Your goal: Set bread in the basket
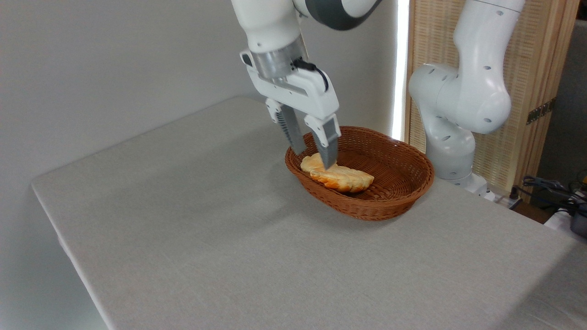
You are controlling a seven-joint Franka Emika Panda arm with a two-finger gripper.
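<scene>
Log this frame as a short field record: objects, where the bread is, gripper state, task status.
surface: table with grey cloth
basket: wicker basket, at the table's far right side
bread: bread lying inside the basket, on its left half
gripper: gripper open, fingertips just above the bread's left end, holding nothing
contact: front fingertip overlaps the bread in view; touch cannot be told
task status: bread is in the basket
</scene>
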